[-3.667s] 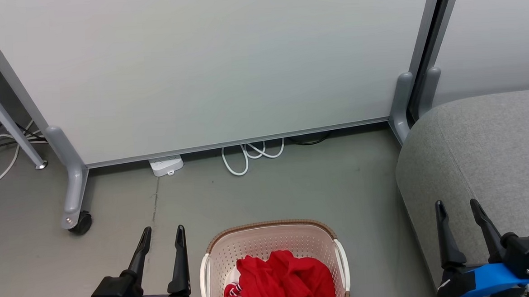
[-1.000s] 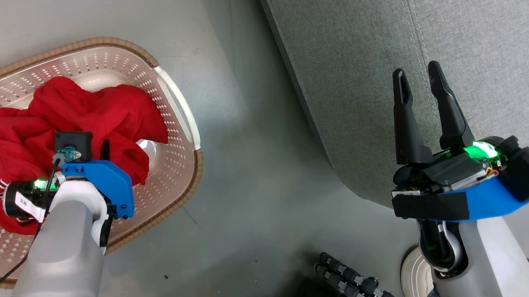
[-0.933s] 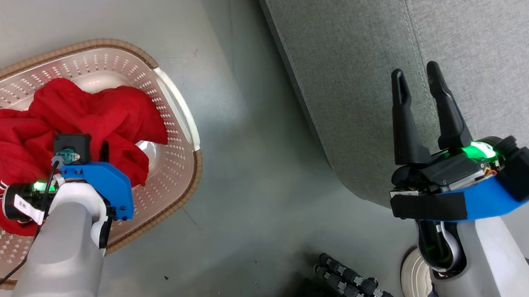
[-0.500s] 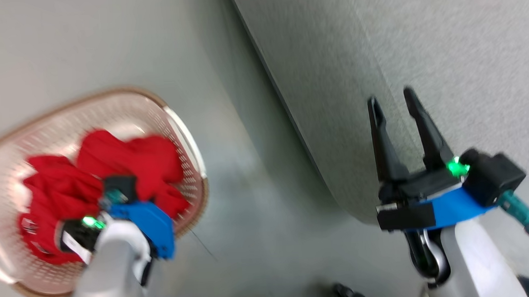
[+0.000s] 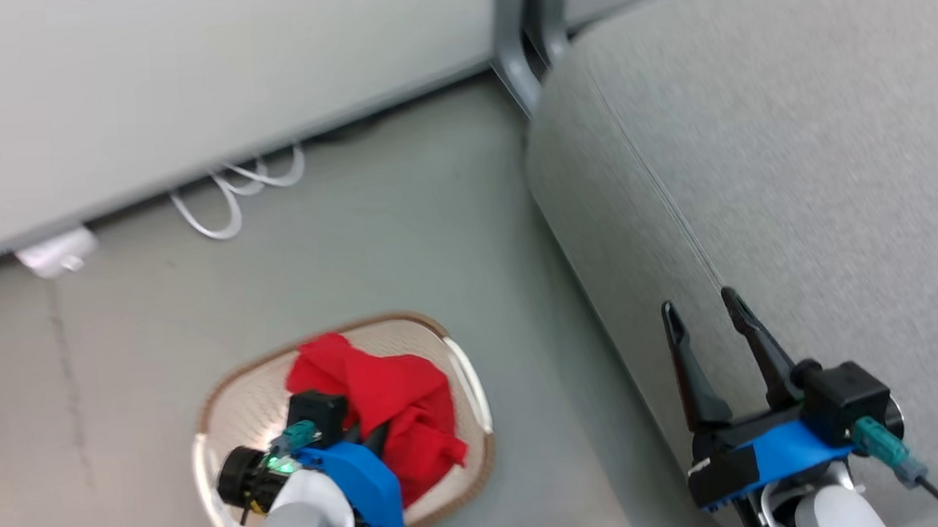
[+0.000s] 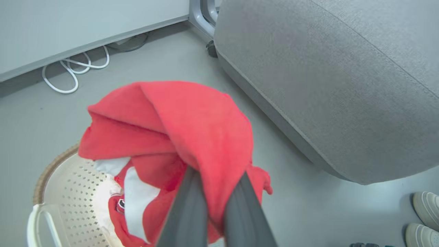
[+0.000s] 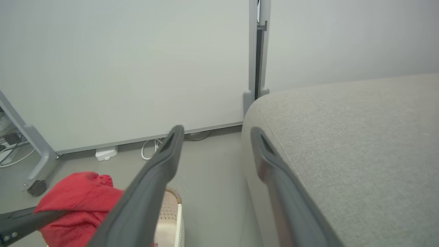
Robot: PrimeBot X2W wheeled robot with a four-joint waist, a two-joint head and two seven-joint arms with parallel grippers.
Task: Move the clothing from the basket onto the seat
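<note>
My left gripper [image 6: 215, 178] is shut on the plain red garment [image 6: 192, 120], which drapes over its fingertips and hangs above the cream basket [image 6: 65, 192]. The jersey [image 6: 137, 192] with white trim lies below it in the basket. In the head view the left gripper [image 5: 370, 439] sits over the basket [image 5: 238, 372], its fingers buried in the red garment [image 5: 388, 400]. My right gripper [image 5: 698, 304] stands open and holds nothing, over the front edge of the grey seat [image 5: 753, 160]. From the right wrist, that gripper [image 7: 216, 130] points along the seat's [image 7: 343, 137] left edge.
A pale partition panel [image 5: 187, 85] on a grey wheeled frame [image 7: 36, 187] stands behind the basket. A white cable [image 5: 229, 196] and a power strip [image 5: 55, 255] lie at its foot. A person's white shoes [image 6: 425, 216] stand on the floor near the seat's corner.
The head camera has swung up, so the whole picture shifted. My left gripper has risen with the plain red garment, pulling it up out of the basket. The right gripper stays open.
</note>
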